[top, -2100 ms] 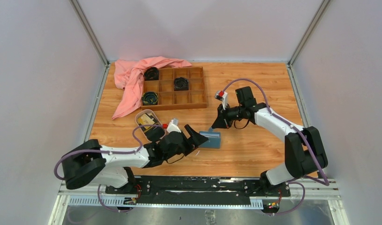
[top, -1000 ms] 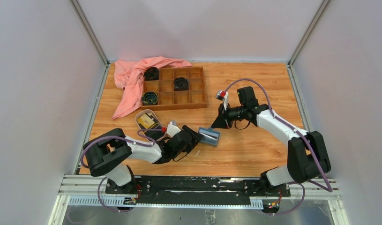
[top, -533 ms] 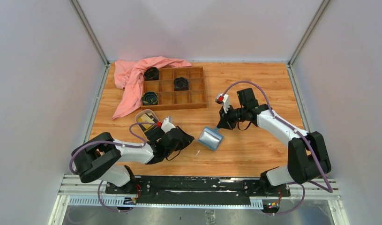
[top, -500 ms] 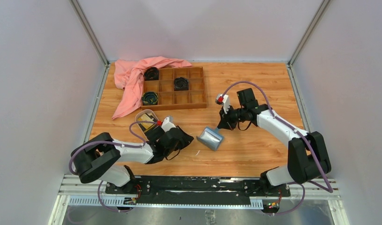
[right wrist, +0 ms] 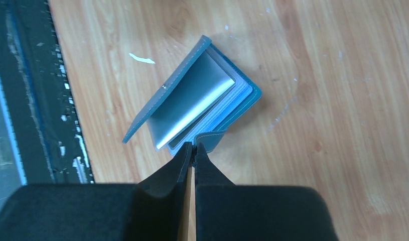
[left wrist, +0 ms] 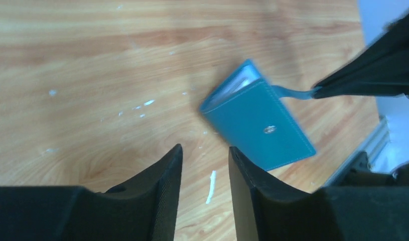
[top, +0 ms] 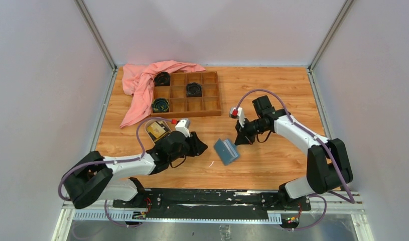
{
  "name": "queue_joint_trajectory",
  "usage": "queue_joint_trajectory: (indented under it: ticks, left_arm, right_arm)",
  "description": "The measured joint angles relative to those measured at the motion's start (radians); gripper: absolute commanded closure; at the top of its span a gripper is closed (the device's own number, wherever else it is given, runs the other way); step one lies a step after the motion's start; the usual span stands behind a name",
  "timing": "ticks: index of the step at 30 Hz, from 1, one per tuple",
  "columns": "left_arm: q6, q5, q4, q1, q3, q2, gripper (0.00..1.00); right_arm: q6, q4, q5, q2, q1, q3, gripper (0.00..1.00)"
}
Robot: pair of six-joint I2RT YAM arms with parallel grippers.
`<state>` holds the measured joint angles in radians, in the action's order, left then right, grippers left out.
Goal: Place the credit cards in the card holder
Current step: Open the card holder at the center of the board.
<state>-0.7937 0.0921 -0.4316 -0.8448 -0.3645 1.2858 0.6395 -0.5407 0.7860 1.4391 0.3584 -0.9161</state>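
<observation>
While the right gripper (right wrist: 193, 146) keeps its jaws pressed together on the little tab (right wrist: 212, 135) of the card holder (right wrist: 192, 103), the blue holder hangs partly open above the tabletop (top: 272, 90), between the two arms. Its cover stands up a bit, and pale slots show inside.

From the left gripper (left wrist: 205, 153), the holder lies ahead and off to the right, near but not touching. Its long side runs on a slant, not straight across. The left jaws are a little apart and hold nothing.

I can make out one of the credit cards (top: 154, 130), a yellow one, in the oval dish (top: 150, 122), just beside the left arm and well apart from the right one. So I think the left arm is the one to fetch a card, while the right arm holds the holder open by its tab.

I cannot read any words or brand on the holder. Only a small silver snap (left wrist: 269, 129) shows on its cover.
</observation>
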Motion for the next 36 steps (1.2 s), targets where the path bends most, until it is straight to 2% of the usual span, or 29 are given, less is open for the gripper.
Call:
queue_joint_trajectory:
  ticks: [3, 7, 12, 15, 17, 21, 26, 28, 30, 36]
  left_arm:
    - [-0.010, -0.040, -0.002, 0.000, 0.000, -0.082, 0.27]
    - [-0.076, -0.107, -0.016, 0.000, 0.000, -0.146, 0.15]
    - [-0.166, -0.152, -0.016, -0.026, -0.008, -0.106, 0.07]
    - [-0.216, -0.143, -0.014, -0.070, -0.009, -0.068, 0.07]
    - [-0.248, -0.122, -0.014, -0.097, -0.009, -0.048, 0.16]
    - [-0.291, -0.076, -0.014, -0.121, -0.009, 0.000, 0.60]
    - [-0.285, -0.020, -0.012, -0.120, -0.008, 0.052, 0.88]
    - [-0.263, -0.013, -0.011, -0.111, -0.008, 0.069, 0.96]
    - [-0.240, -0.014, -0.011, -0.088, -0.007, 0.083, 0.99]
    - [-0.106, -0.060, -0.011, 0.042, -0.039, 0.185, 1.00]
  right_arm:
    - [-0.003, -0.016, 0.073, 0.000, 0.000, -0.008, 1.00]
    - [-0.020, -0.026, 0.177, 0.000, 0.000, -0.010, 1.00]
    - [-0.048, -0.026, 0.245, 0.000, 0.000, -0.010, 1.00]
    - [-0.064, -0.022, 0.253, 0.000, 0.000, -0.010, 1.00]
    - [-0.073, -0.016, 0.253, 0.000, 0.000, -0.010, 1.00]
    - [-0.085, -0.006, 0.253, 0.000, 0.000, -0.010, 1.00]
    - [-0.096, -0.002, 0.234, -0.002, 0.000, -0.010, 1.00]
    - [-0.098, -0.001, 0.211, -0.005, -0.002, -0.010, 1.00]
    - [-0.108, 0.003, 0.164, -0.013, -0.009, -0.010, 1.00]
    - [-0.156, 0.062, -0.032, 0.005, -0.047, -0.010, 1.00]
